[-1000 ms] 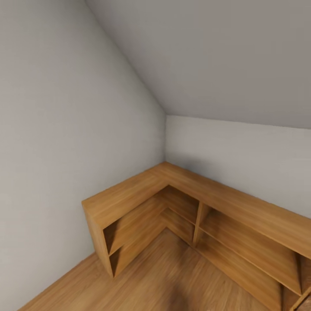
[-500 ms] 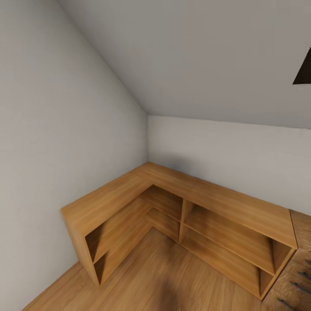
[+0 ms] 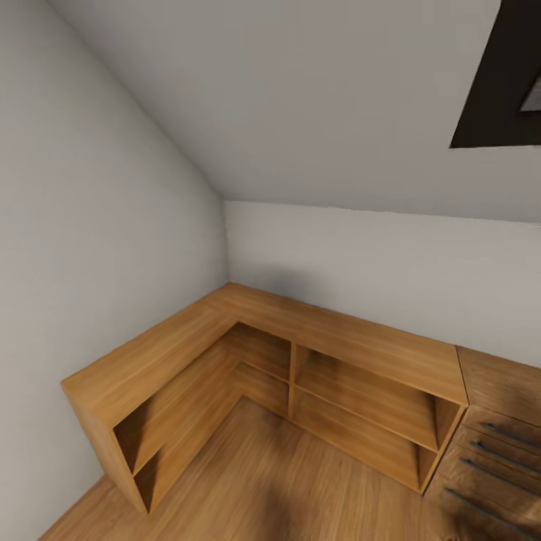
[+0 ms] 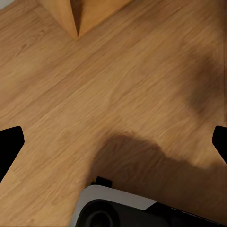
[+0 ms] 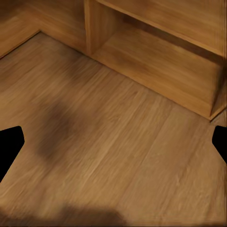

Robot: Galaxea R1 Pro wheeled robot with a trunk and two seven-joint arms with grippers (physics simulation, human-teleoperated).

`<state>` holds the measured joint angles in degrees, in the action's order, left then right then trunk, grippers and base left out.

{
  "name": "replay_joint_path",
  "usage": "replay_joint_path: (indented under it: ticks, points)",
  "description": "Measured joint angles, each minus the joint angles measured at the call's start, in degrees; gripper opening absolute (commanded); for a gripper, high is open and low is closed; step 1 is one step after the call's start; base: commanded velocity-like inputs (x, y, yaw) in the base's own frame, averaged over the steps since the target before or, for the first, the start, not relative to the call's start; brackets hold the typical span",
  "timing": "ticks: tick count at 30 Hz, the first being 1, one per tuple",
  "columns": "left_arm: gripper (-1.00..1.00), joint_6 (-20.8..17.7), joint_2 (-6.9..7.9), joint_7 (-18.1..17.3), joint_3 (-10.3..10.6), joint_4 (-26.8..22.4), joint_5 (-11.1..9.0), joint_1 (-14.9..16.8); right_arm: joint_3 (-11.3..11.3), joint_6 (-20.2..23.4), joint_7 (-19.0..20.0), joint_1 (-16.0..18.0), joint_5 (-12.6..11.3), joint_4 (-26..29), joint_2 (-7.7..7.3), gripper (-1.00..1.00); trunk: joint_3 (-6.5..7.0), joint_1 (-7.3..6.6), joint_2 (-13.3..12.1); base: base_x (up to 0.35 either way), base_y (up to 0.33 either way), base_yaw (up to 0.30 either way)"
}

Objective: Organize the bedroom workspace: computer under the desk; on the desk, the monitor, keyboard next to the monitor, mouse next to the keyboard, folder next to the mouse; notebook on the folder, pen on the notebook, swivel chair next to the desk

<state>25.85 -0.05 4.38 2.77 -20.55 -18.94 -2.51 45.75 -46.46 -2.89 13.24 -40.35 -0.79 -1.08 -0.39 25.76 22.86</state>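
- Since the earlier head frames the whole picture has slid toward 9 o'clock: the camera has turned, the furniture has not. A dark-framed skylight [image 3: 502, 75] now fills the 1 o'clock corner, and a darker brown wood cabinet [image 3: 492, 443] with long bar handles has come in at 4 o'clock.
- Bedroom corner: sloped grey-white wall [image 3: 315, 98] overhead, upright wall at 9 o'clock, low back wall from centre to 3 o'clock.
- L-shaped open wood shelf unit [image 3: 300, 338] hugs the corner, one leg running toward 8 o'clock, the other toward 4 o'clock, ending against the cabinet. Its compartments look bare.
- Light wood floor [image 3: 285, 488] at 6 o'clock, with a soft dark shadow on it.
- Left gripper [image 4: 113, 142]: black fingertips [image 4: 9, 142] sit at the frame's 9 and 3 o'clock edges, jaws spread wide, only floor between them. A corner of the shelf unit shows at 11 o'clock, and a white and black rounded part of the robot [image 4: 118, 208] at 6 o'clock.
- Right gripper [image 5: 113, 146]: fingertips [image 5: 9, 144] likewise at 9 and 3 o'clock, jaws spread, gripping nothing. Floor lies between them; the shelf's lower compartment is at 1 o'clock.
- Of the task's things only the room itself is visible here, so none lies at or near either set of jaws.
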Motion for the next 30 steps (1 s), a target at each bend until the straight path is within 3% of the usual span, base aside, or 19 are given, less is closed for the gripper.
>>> replay_joint_path:
  ticks: [12,30]
  points:
    - [1.0,0.0,-0.05,0.0,0.0,0.01,-0.01,-0.02,-0.01,0.02,-0.01,-0.02,0.05,0.0,0.0,1.0,-0.65,-0.04,-0.05,0.225,0.041,-0.199]
    - [1.0,0.0,-0.04,0.0,0.0,0.01,0.0,-0.03,0.16,-0.06,0.03,-0.02,0.09,0.0,0.03,1.0,-1.11,-0.04,-0.05,0.317,0.042,-0.057]
